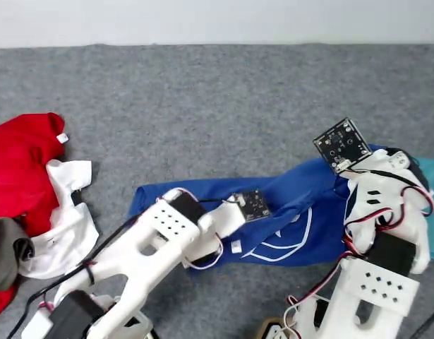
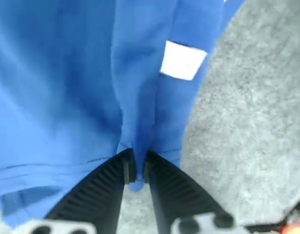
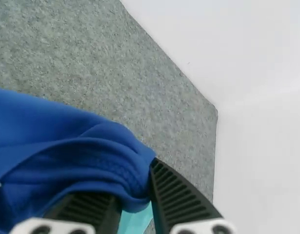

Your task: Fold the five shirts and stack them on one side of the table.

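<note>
A blue shirt (image 1: 294, 212) with a white print lies bunched across the middle of the grey table, held between both arms. My left gripper (image 1: 227, 227) is shut on a fold of the blue shirt (image 2: 67, 87) near its white label (image 2: 183, 59); its black fingers (image 2: 162, 183) pinch the cloth. My right gripper (image 1: 346, 185) is shut on the other end of the blue shirt (image 3: 57, 146), which bulges over its fingers (image 3: 176, 197). That end is raised well off the table.
A pile at the left edge holds a red shirt (image 1: 22, 166), a white shirt (image 1: 65, 226) and an olive shirt (image 1: 5, 251). A teal shirt (image 1: 432, 176) lies at the right edge under the right arm. Bare grey felt (image 1: 202, 106) stretches behind.
</note>
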Robot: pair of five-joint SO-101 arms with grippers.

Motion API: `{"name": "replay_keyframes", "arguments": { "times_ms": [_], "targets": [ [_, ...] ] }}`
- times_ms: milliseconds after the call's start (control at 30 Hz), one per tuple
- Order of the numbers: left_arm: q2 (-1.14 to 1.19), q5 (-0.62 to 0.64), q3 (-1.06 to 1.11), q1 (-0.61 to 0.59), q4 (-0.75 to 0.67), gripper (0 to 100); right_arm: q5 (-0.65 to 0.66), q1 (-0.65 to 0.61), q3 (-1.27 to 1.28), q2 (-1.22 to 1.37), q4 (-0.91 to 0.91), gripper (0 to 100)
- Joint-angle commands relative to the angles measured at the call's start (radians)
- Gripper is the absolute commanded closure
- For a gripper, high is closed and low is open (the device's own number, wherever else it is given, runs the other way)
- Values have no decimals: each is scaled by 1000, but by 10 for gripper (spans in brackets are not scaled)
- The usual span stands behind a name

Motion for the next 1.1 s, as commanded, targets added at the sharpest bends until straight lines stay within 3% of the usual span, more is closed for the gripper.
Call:
{"name": "replay_keyframes", "arguments": {
  "times_ms": [0,233,600,1067],
  "targets": [
    [-141,-28,-140,-52,106,979,9,15,-11,-22,-21,988],
    [-267,-166,-337,-216,270,985,6,15,-31,-24,-24,988],
    [-276,-196,-794,-509,342,985,3,15,-362,-24,-24,988],
    [-278,-198,-1265,-563,276,985,5,15,-664,-22,-110,988]
  ]
}}
